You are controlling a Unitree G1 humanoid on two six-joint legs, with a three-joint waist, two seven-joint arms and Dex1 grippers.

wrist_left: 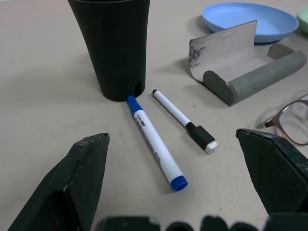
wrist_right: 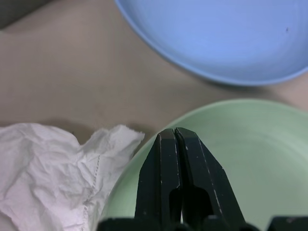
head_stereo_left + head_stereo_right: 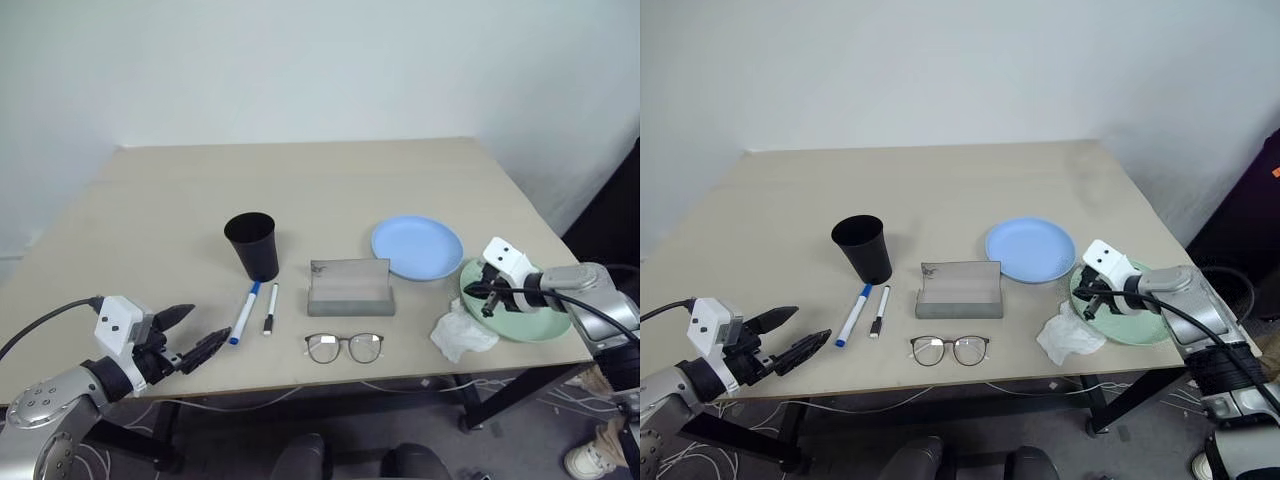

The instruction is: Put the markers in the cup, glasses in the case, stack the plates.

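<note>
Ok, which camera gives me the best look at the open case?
The left wrist view: the case sits close there, lid raised, grey tray open and empty. Both head views show it small, mid-table between the cup and the blue plate, with the glasses just in front.

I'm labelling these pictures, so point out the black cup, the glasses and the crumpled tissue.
black cup [image 3: 253, 246], left eye view, side wall.
glasses [image 3: 344, 347], left eye view, bridge.
crumpled tissue [image 3: 460, 335], left eye view, middle.

Crumpled white tissue [image 3: 462, 334] on table [image 3: 300, 190]
</note>
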